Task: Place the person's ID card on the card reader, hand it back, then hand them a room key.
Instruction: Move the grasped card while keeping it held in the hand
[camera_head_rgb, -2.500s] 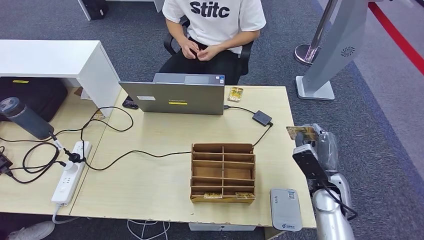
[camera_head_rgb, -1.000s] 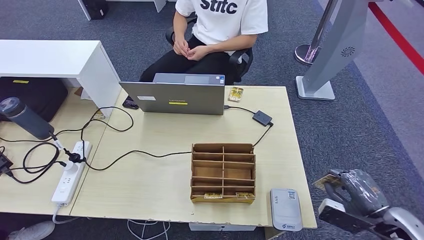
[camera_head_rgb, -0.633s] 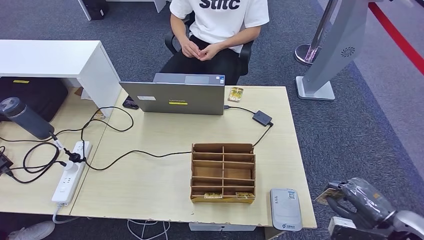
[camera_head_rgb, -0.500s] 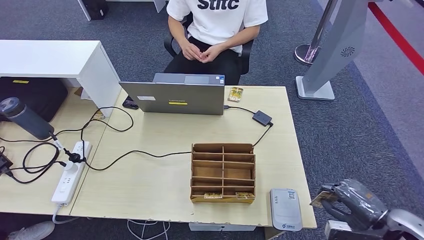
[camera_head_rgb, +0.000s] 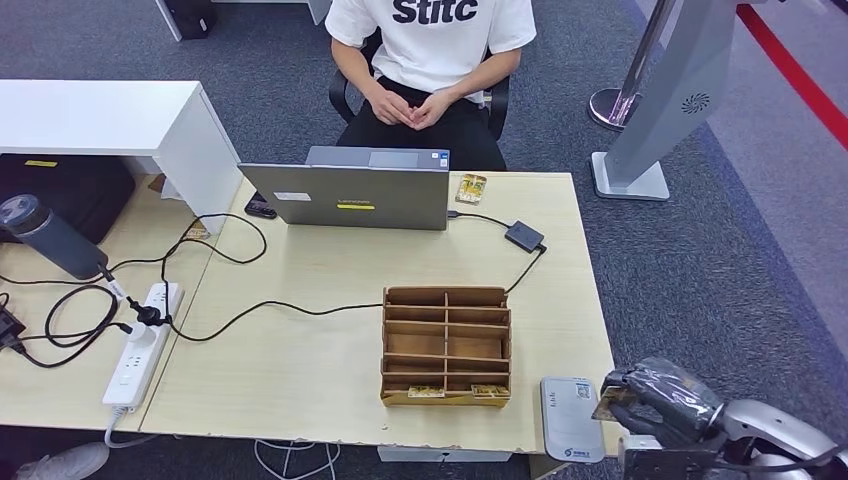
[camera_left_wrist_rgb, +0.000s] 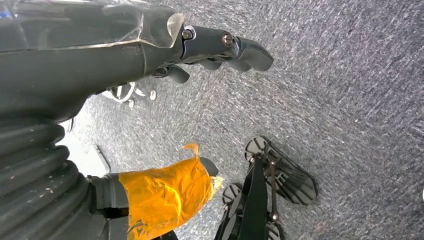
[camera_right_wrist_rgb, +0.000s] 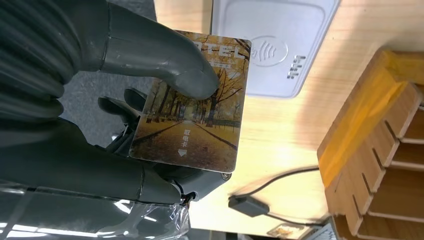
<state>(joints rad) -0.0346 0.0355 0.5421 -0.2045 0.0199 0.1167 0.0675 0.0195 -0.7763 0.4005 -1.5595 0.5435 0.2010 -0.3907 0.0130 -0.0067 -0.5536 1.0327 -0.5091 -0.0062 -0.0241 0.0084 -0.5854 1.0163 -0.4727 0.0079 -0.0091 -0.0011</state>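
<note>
One card (camera_right_wrist_rgb: 192, 95), printed with an autumn avenue, is pinched under the thumb of the right hand (camera_head_rgb: 655, 398), flat against the fingers behind it. Over the last few seconds this hand has swung from up near the table's right edge, out over the carpet, and back in low at the near right corner; it now sits just beside the grey card reader (camera_head_rgb: 571, 417), card edge toward it but not yet over it. Judgement: the presenting step is in progress, and the card still has to travel left and settle flat on the reader's face.

Left hand (camera_left_wrist_rgb: 210, 50) hangs over the carpet, fingers loosely apart, holding nothing.

Surroundings: the wooden card rack (camera_head_rgb: 446, 345) stands just left of the reader, with cards in its near slots, presumably the room keys. A laptop (camera_head_rgb: 350, 190) occupies the far side, a small dark adapter (camera_head_rgb: 524, 236) and its cable lie right of it, and another card (camera_head_rgb: 470, 187) rests at the far edge. The person (camera_head_rgb: 430, 60) sits beyond the table, hands clasped.

Obstruction: the rack's right wall stands close to the reader and limits the approach from that side.
</note>
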